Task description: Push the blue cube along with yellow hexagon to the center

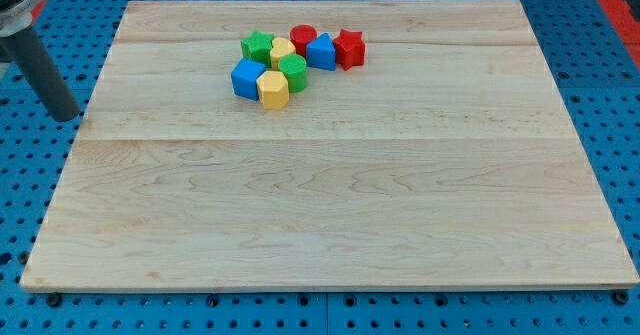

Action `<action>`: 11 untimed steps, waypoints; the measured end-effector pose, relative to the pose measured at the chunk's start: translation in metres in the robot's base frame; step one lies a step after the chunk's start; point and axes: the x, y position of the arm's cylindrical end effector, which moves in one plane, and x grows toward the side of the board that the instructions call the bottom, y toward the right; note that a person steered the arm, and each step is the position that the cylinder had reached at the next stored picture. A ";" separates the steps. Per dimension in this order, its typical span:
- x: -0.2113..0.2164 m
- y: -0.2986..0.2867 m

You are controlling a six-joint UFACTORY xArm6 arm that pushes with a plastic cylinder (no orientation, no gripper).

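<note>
1. Bright, even light; the pale board [330, 205] shows its grain with no glare.
2. Blocks [300, 57] near 12 o'clock cast short, soft shadows toward 6 o'clock.
3. The rod [45, 75] at 9 o'clock looks slightly soft.
4. Board edges look straight, without visible bending.

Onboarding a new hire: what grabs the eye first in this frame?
A tight cluster of coloured blocks near the board's top centre: the blue cube touching the yellow hexagon at its near-left edge, a red star at its right end. The rest of the wooden board is bare. My tip sits off the board's left edge, away from every block.
</note>
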 end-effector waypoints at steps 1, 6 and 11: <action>0.000 0.000; -0.001 0.000; -0.023 0.000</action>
